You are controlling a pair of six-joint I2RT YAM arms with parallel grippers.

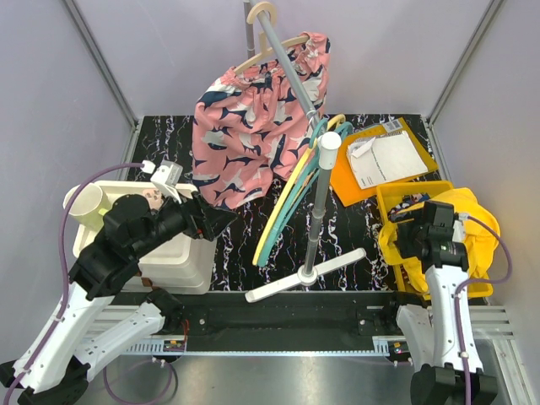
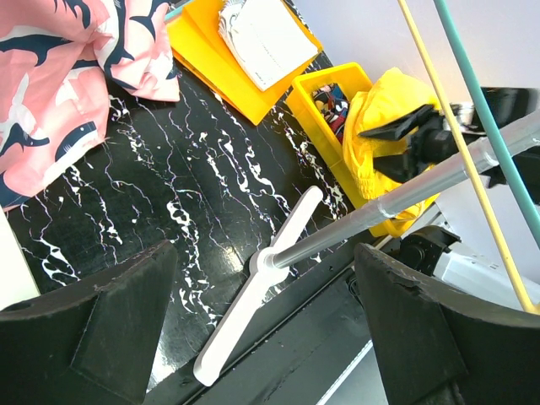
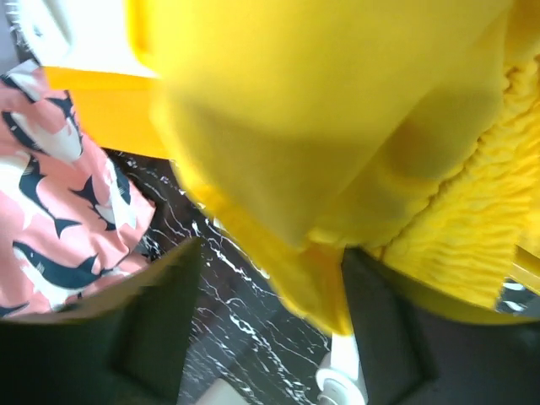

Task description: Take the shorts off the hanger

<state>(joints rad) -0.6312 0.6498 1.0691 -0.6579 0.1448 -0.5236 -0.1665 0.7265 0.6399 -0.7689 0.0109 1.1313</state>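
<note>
Three pairs of shorts are showing. One pink shark-print pair [image 1: 245,135] is hanging on the one wooden hanger [image 1: 253,59]. One yellow pair [image 1: 477,224] is draping over the one yellow bin [image 1: 396,190], and one busy-print pair [image 2: 331,97] is lying inside it. Both claws are gaping wide: the left claw [image 2: 263,261] is hovering empty over the table [image 1: 240,245], and the right claw [image 3: 266,278] is straddling loose yellow fabric without pinching it.

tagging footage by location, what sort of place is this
Probably a robot lab test cell, not a home: bare panel walls box in a marbled tabletop holding a staged hanger stand and yellow bin.
</note>
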